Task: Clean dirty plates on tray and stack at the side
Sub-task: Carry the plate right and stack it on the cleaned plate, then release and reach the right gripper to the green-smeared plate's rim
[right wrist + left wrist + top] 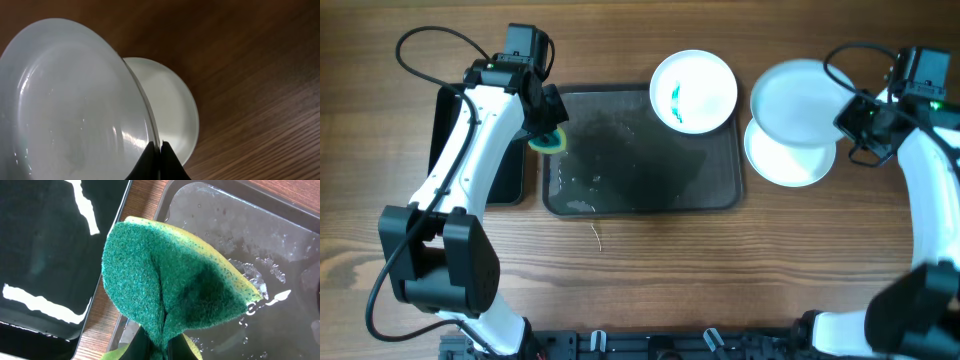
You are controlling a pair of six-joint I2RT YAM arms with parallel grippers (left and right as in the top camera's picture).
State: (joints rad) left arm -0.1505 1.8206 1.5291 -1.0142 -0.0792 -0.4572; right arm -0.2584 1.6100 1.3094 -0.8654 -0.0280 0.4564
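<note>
Left claw (pixel 157 349) clamps the sponge (pixel 170 275) over the tray's (pixel 650 195) left end; right claw (pixel 160 149) pinches a tilted plate (pixel 65 100) above the white plate (pixel 175 107).

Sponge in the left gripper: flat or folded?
Folded. In the left wrist view the sponge is pinched by the left gripper and creases down its middle, green scouring face outward.

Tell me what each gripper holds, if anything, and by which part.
The left gripper pinches the sponge by the middle of its green face, so the sponge creases there. The right gripper grips a plate by its rim.
</note>
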